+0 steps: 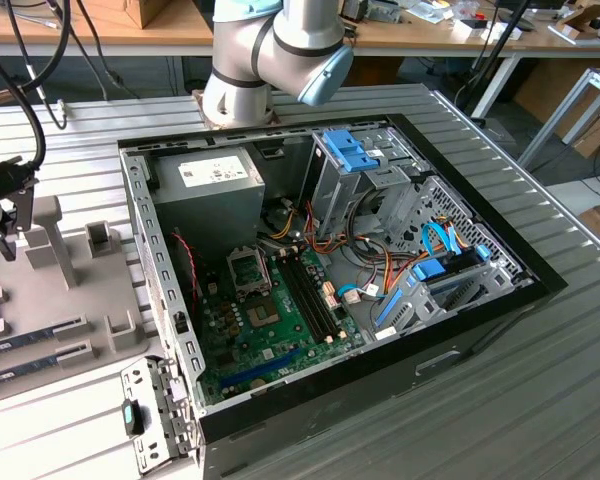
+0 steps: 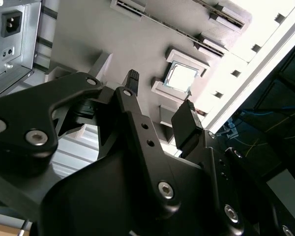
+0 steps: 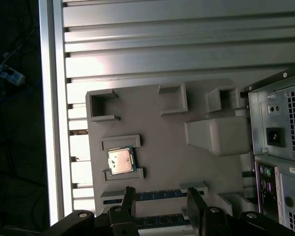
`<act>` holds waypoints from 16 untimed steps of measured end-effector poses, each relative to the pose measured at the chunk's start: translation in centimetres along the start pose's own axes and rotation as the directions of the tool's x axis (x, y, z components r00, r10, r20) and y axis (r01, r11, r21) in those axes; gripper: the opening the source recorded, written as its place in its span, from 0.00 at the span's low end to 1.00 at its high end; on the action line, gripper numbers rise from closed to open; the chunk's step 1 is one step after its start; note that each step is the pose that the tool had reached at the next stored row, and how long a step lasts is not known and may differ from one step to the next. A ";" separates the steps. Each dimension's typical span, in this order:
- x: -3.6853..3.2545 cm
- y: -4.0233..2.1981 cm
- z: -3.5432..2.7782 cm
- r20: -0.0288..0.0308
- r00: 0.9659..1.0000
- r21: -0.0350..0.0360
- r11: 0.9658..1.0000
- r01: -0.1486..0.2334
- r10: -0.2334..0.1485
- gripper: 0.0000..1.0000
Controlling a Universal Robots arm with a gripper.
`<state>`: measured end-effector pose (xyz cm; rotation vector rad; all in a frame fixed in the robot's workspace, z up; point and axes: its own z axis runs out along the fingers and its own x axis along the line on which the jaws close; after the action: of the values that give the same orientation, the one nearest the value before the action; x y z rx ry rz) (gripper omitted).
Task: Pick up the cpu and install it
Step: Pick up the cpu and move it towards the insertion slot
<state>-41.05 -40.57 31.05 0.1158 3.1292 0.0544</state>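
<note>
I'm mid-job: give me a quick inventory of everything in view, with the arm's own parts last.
cpu: one, silvery top with green rim, seated in a holder on the tray.
tray: one, grey, on the table beside the computer case.
memory sticks: two, dark, lying in the tray's slots.
computer case: one, black, side open, on the table.
motherboard: one, green, inside the case.
socket: one, metal-framed, on the motherboard.
power supply: one, grey, inside the case.
table: one, silver, slatted.
arm: one, grey and blue, behind the case.
gripper: one, black, fingers open and empty, over the tray near the cpu.
</note>
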 end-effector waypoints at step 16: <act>0.03 -0.02 0.51 0.000 1.000 0.000 1.000 0.000 0.000 0.54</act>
<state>-41.08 -40.57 30.54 0.1158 3.1291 0.0545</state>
